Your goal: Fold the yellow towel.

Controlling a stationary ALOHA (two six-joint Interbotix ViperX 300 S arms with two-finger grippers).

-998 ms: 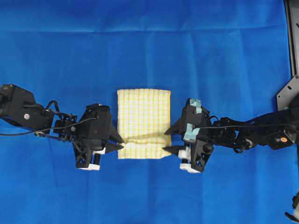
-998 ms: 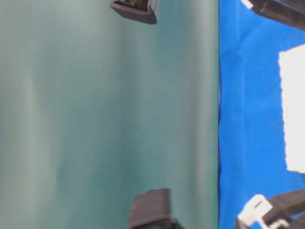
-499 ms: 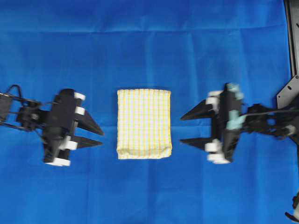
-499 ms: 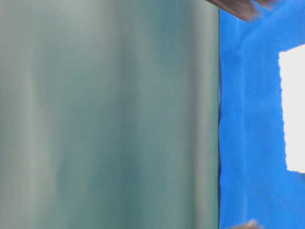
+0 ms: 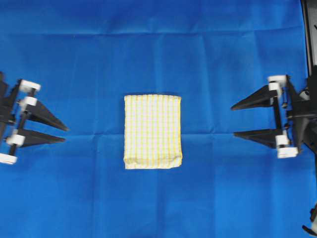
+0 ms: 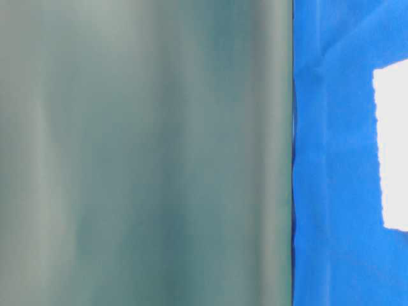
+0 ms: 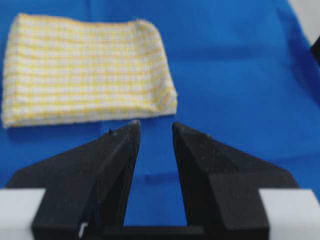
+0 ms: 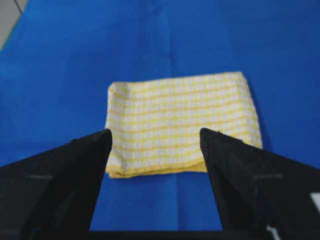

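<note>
The yellow towel [image 5: 152, 131] lies folded into a compact rectangle at the middle of the blue cloth, with nothing touching it. It also shows in the left wrist view as the towel [image 7: 85, 75], in the right wrist view as the towel [image 8: 182, 125], and as a pale patch, the towel [image 6: 392, 146], at the table-level view's right edge. My left gripper [image 5: 65, 135] sits far to its left, jaws a narrow gap apart and empty; the same left gripper [image 7: 155, 125] points at the towel's corner. My right gripper [image 5: 233, 120] is far to the right, wide open and empty, and the right gripper [image 8: 155, 134] frames the towel from a distance.
A large blue cloth [image 5: 158, 49] covers the whole table. A black frame piece [image 5: 309, 39] stands at the right edge. In the table-level view a grey-green wall [image 6: 146, 153] fills the left and the blue cloth [image 6: 331, 191] the right.
Both grippers have let go of the towel's near edge and moved up and outward to the left and right borders. The towel's edge has settled flat.
</note>
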